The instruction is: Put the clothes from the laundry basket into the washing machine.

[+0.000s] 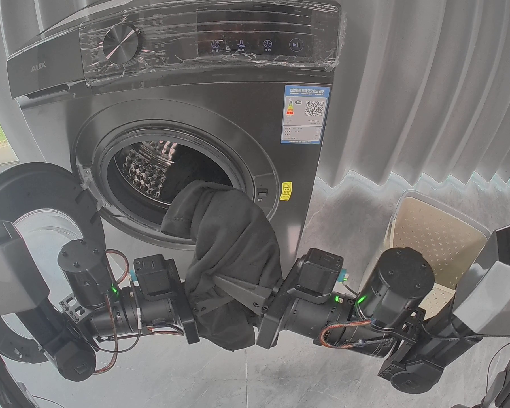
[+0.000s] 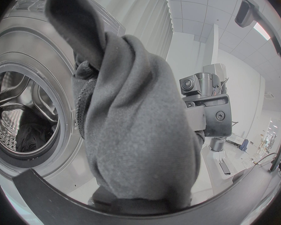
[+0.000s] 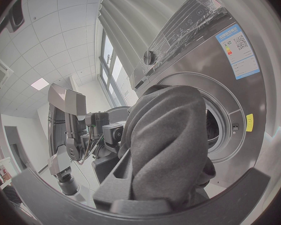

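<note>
Our right gripper (image 1: 225, 293) pinches the dark grey knit garment (image 1: 232, 239) (left gripper (image 1: 195, 313) beside it: pinching it too), bunched above both to clear the door lip of the grey steel washing machine (image 1: 209, 94).

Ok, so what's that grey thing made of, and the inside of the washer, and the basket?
The grey garment looks like soft knitted fabric, perhaps fleece or jersey: matte, fuzzy, folding limply. The drum looks like polished steel: shiny, mirror-like, dotted with small holes. The laundry basket seems to be matte beige plastic, with a stiff wall moulded in a regular pattern.
</note>
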`<state>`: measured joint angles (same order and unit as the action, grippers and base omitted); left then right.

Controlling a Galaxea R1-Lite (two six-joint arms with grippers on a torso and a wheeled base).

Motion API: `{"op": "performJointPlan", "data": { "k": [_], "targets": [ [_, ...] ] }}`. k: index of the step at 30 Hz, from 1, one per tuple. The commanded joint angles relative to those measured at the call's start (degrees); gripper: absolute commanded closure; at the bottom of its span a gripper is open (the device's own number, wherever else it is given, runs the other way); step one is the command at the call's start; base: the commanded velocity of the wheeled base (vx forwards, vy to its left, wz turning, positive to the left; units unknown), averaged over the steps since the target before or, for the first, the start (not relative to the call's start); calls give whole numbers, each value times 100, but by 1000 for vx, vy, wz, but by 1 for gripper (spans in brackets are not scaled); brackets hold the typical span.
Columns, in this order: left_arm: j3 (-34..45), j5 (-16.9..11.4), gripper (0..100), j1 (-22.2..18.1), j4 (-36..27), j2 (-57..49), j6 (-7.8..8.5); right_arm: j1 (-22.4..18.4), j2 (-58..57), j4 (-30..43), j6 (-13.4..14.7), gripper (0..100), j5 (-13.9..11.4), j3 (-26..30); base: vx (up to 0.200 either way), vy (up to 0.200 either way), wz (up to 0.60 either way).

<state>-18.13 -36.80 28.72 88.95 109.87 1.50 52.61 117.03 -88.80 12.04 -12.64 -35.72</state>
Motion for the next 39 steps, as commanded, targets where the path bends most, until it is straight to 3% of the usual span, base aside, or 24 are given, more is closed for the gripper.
{"op": "performJointPlan", "data": {
  "k": [1,9,10,16,23,27,39],
  "targets": [
    [2,-2,100,2,8,-45,-9,-23,13,3,0,100,42,-14,0,0,0],
    [29,-29,100,-7,8,-115,-9,-32,39,3,-18,100,174,-93,0,0,0],
    [37,-29,100,-7,8,-124,-9,-50,39,3,-9,0,183,-164,0,0,0],
    [55,-46,100,-42,8,-256,-9,-427,66,38,-18,0,420,-559,0,0,0],
    [37,-46,100,-60,-1,-335,-9,-832,74,38,-9,0,438,-489,0,0,0],
    [37,-46,100,-60,-1,-344,-9,-1051,162,47,-35,0,614,-357,0,0,0],
    [46,-37,100,-68,8,-344,-9,-1095,83,-6,-88,0,631,214,0,0,0]
  ]
}}
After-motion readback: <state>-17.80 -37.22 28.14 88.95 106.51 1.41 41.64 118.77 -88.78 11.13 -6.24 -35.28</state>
